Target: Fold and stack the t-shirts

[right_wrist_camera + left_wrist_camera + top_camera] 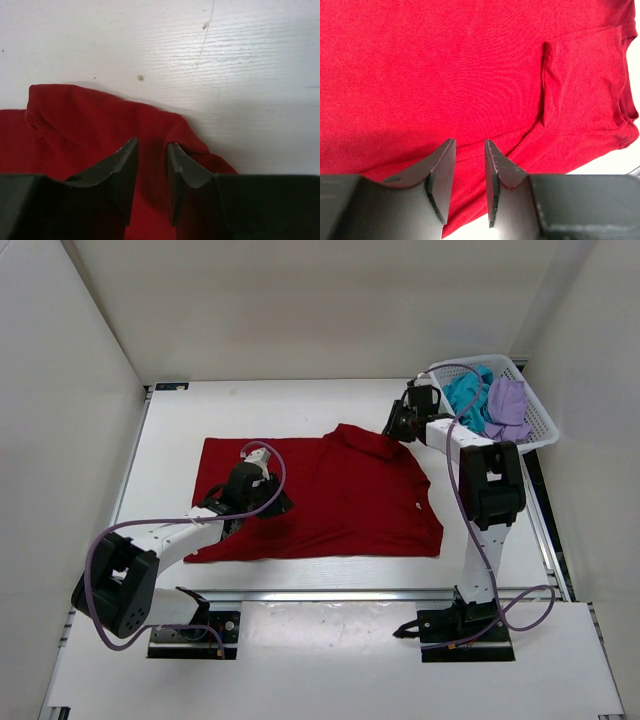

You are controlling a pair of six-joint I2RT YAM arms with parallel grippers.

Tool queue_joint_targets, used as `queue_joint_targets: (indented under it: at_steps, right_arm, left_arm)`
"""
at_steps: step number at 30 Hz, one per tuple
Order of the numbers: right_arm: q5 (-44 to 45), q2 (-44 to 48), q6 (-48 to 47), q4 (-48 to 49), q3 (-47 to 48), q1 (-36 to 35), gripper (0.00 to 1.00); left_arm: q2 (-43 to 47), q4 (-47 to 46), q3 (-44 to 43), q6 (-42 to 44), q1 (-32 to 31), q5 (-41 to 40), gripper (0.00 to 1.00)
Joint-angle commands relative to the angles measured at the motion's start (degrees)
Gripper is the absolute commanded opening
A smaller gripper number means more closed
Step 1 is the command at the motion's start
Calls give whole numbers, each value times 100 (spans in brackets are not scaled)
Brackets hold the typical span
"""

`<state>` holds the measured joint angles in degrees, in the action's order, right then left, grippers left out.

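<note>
The dark red t-shirt (340,500) lies spread flat across the middle of the table. My left gripper (278,504) (470,143) hangs just over the shirt's (445,65) near-left part, close to its lower edge, jaws open with cloth visible through the gap. My right gripper (396,424) (152,144) sits low at the shirt's far-right corner, open, its fingers straddling a raised ridge of red fabric (90,130). The teal t-shirt (465,390) and the lavender t-shirt (508,405) lie crumpled in the basket.
A white mesh basket (541,426) stands at the far right corner, right behind my right arm. White walls enclose the table on three sides. Bare white tabletop (200,50) lies beyond the shirt's far edge.
</note>
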<state>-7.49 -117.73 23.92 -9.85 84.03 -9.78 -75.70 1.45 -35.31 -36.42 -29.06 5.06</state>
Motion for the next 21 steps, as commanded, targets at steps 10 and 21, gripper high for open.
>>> queue_joint_targets:
  at_steps: [10,21]
  right_arm:
    - [-7,-171,-160,43,325,213,17]
    - [-226,1355,-1135,1965,-1185,-393,0]
  left_arm:
    - [3,-14,-169,66,32,39,41]
    - [38,-49,-169,74,76,57,41]
